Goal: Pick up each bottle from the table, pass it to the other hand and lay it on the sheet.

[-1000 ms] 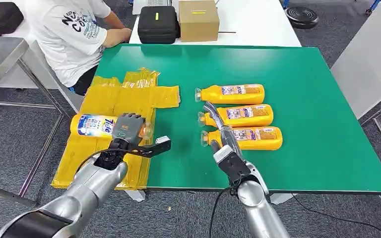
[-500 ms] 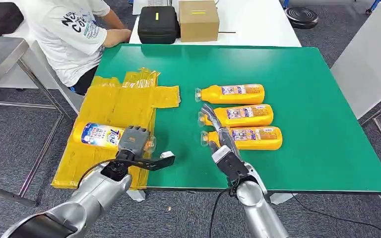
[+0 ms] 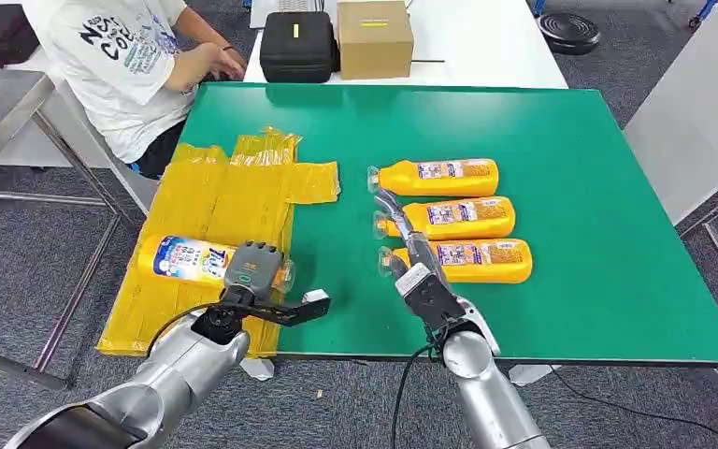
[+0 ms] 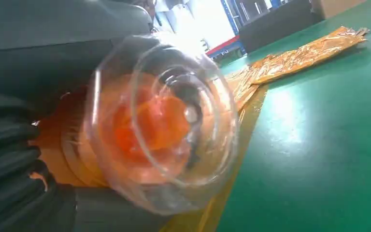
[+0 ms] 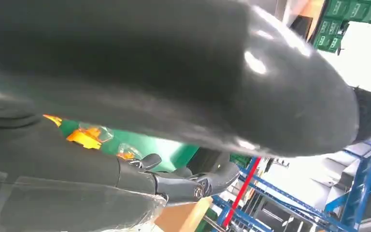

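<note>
Bright even overhead light, soft shadows, wrist views blurred, window glare

We read little here; the bottle [image 3: 187, 258] lying on the yellow sheet [image 3: 208, 210] at the near left, under the left hand [image 3: 252, 271], bears a blue and white label with large red letters that look like "Tide", though we cannot be sure; the white shirt [image 3: 117, 56] of the person at the far left carries dark lettering, of which "CO" is about all we can make out. The labels on the three orange bottles [image 3: 453, 217] right of the sheet are too small to read.

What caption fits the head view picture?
Left hand lays a bottle on the yellow sheet.
</note>
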Motion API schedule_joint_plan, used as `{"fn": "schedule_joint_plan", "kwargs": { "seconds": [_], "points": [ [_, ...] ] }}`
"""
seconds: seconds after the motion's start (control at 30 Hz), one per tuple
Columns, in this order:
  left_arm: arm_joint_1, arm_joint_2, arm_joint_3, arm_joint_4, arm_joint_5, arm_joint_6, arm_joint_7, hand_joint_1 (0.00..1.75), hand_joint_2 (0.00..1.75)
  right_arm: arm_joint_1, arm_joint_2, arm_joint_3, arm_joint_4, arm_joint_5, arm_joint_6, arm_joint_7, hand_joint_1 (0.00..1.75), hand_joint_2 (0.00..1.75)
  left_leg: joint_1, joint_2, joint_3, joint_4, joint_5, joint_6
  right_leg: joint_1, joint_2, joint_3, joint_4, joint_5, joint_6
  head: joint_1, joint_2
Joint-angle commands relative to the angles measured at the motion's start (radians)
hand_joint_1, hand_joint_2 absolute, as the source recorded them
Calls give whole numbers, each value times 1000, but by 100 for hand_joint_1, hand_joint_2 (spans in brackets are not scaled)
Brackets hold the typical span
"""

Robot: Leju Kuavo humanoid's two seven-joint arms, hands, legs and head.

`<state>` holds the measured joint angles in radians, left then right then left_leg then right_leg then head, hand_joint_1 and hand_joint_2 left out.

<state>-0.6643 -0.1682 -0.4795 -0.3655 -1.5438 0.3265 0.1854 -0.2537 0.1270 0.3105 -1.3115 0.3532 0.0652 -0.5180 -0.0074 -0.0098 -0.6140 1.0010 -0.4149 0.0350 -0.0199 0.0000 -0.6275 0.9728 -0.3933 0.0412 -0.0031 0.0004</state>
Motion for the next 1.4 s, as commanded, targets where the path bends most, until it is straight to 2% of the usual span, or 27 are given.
{"fn": "schedule_joint_plan", "kwargs": {
  "seconds": [0.03, 0.07, 0.4, 0.47, 0.53, 0.67, 0.7, 0.73, 0.97, 1.1, 1.37, 1.4],
  "points": [
    [-42, -3, 4, 60, 1, -5, -4, 28, 175, -68, -11, 30, 101, -10, 0, 2, 0, 0, 1, 2, 4, 0, -2, -2, 1, 1, 3, 0, -1, -1, 0, 0],
    [-40, -1, 8, 59, 2, -1, -5, 23, 175, -70, -11, 31, 107, -13, -1, 1, 0, 0, 2, 3, 6, 1, -3, -2, 2, 2, 6, 0, -2, -2, 0, 0],
    [-39, 0, 9, 59, 2, 1, -5, 23, 175, -71, -11, 31, 109, -14, -2, 0, 0, 0, 1, 2, 4, 0, -2, -2, 1, 2, 4, -1, -1, -2, 0, 0],
    [-37, 0, 13, 60, 4, 1, -8, 3, 175, -69, -11, 31, 111, -16, -3, -2, 0, 0, 1, 2, 3, 0, -2, -1, 1, 1, 3, 0, -1, -1, 0, 0],
    [-37, 0, 15, 61, 3, -2, -9, 0, 175, -67, -12, 32, 113, -20, -5, -5, 0, 0, 1, 2, 4, 0, -2, -2, 1, 2, 4, -1, -1, -2, 0, 0],
    [-42, 3, 1, 58, -26, -6, 9, 0, 175, -61, -17, 34, 108, -26, -10, -9, 0, 0, 2, 3, 6, 0, -3, -2, 2, 2, 6, 0, -2, -2, 0, 0],
    [-43, 3, 1, 58, -26, -16, 12, 0, 175, -60, -18, 34, 106, -26, -10, -9, 0, 0, 1, 1, 2, 0, -1, -1, 1, 1, 2, -1, 0, -1, 0, 0],
    [-44, 3, -3, 57, -27, -24, 11, 0, 175, -58, -17, 32, 103, -27, -12, -9, 0, 0, 2, 2, 6, 0, -3, -2, 2, 2, 6, -1, -2, -2, 0, 0],
    [-41, 11, -39, 43, -26, -130, 23, 0, 175, -48, -19, 16, 90, -27, -14, -8, 0, 0, 1, 2, 4, -1, -2, -2, 1, 1, 4, -1, -1, -1, 0, 0],
    [-11, 20, -51, -10, -27, -149, 17, 0, 175, -47, -10, -3, 93, -18, -27, -5, 0, 0, 2, 3, 9, -1, -3, -3, 2, 2, 9, -1, -2, -2, 0, 0],
    [52, 31, -49, -104, -25, -157, -25, 0, 175, -18, -6, -26, 75, -3, -34, -7, 0, 0, 1, 2, 6, -1, -1, -1, 1, 1, 5, -1, -1, -1, 0, 0],
    [59, 32, -49, -109, -26, -156, -25, 0, 175, -16, -5, -26, 75, -2, -35, -7, 0, 0, 1, 3, 9, -1, -3, -2, 2, 2, 8, -2, -2, -2, 0, 0]
  ]
}}
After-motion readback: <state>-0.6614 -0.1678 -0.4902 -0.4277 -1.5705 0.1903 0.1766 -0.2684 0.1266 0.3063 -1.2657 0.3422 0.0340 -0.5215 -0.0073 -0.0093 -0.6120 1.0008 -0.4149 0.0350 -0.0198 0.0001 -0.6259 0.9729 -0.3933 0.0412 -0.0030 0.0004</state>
